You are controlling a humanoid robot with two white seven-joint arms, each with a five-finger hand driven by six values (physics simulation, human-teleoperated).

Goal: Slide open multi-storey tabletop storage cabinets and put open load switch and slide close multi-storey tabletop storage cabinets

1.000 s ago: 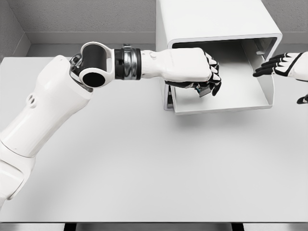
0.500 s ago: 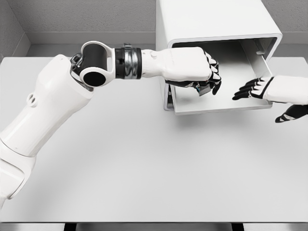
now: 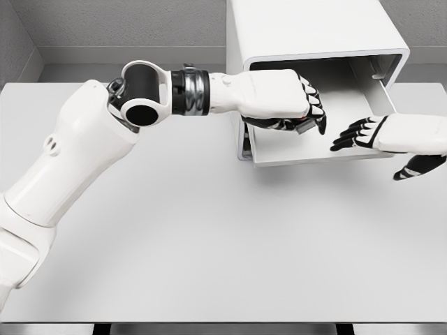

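On the white table (image 3: 209, 244), the storage cabinet (image 3: 307, 31) stands at the far side with its drawer (image 3: 318, 150) slid out toward the robot, so the opening step looks done and the placing step is in hand. The left arm reaches across from the left, and the left hand (image 3: 297, 112) hangs over the drawer's left half with its fingers (image 3: 316, 115) curled around a small grey object, apparently the load switch (image 3: 304, 126); only a sliver of it shows beneath the palm, so its exact pose cannot be told. The right hand (image 3: 370, 136) comes in from the right, just beyond the left fingers and over the drawer's right front part, its fingers spread and holding nothing.

The next move, as a judgement, calls for lowering the switch to the drawer floor below the left fingers and releasing it there, then drawing the hand back toward the robot over the drawer's front lip. Room is tight: the cabinet's upper shell sits just above and behind the knuckles, and the drawer's left wall is close under the wrist. Open floor lies between the two hands. The wide table in front of the drawer leaves free space for both arms to retreat before the drawer is pushed shut.
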